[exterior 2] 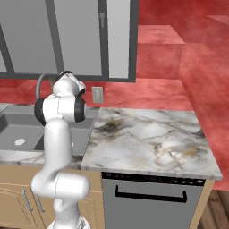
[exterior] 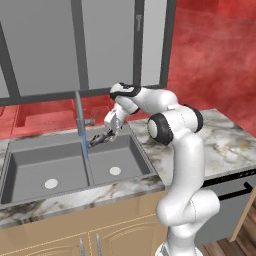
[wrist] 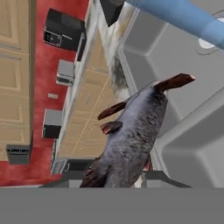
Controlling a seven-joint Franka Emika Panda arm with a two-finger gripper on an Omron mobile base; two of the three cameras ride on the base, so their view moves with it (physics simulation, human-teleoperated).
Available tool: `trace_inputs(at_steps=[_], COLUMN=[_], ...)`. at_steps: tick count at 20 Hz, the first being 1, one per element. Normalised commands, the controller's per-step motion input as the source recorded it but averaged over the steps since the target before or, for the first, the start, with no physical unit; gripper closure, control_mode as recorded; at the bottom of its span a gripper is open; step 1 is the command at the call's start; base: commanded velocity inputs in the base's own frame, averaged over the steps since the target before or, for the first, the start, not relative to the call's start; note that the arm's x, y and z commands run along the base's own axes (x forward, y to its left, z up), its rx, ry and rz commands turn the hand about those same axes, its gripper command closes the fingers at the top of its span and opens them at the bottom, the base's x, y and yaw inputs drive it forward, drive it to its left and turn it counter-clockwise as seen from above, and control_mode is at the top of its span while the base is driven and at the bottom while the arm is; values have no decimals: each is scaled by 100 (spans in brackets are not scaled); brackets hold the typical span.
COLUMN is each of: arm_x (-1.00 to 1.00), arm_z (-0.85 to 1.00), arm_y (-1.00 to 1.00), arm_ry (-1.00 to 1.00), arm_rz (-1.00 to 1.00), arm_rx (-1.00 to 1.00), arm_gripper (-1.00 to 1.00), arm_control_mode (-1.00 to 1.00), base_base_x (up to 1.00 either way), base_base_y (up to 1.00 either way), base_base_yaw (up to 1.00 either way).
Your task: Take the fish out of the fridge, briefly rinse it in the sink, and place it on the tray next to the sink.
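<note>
Hand view: gripper (wrist: 124, 177) clamped on fish (wrist: 131, 140), held over sink (wrist: 183, 148) by water stream (wrist: 179, 15)

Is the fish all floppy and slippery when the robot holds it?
The fish sticks straight out from the gripper without drooping, so probably stiff. Water runs beside it over the sink, so it may be slippery. It's small, likely light.

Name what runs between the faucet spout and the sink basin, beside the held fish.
A blue water stream falls from the faucet into the sink, just left of the fish, seen in the left base view.
</note>
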Motion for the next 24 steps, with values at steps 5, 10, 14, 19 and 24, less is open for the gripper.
trace_inputs(at_steps=[5,10,14,19,24], arm_x=[64,52,31,37,-20], arm_z=[-4,-10,-12,-28,-2], arm_y=[33,15,0,0,23], arm_ry=[0,3,1,2,11], arm_rz=[0,0,0,0,0], arm_rx=[0,0,0,-3,1], arm_gripper=[100,100,100,100,100], arm_control_mode=[-100,-100,-100,-100,-100], base_base_x=[0,0,0,0,0], base_base_y=[0,0,0,0,0], base_base_yaw=[0,0,0,0,0])
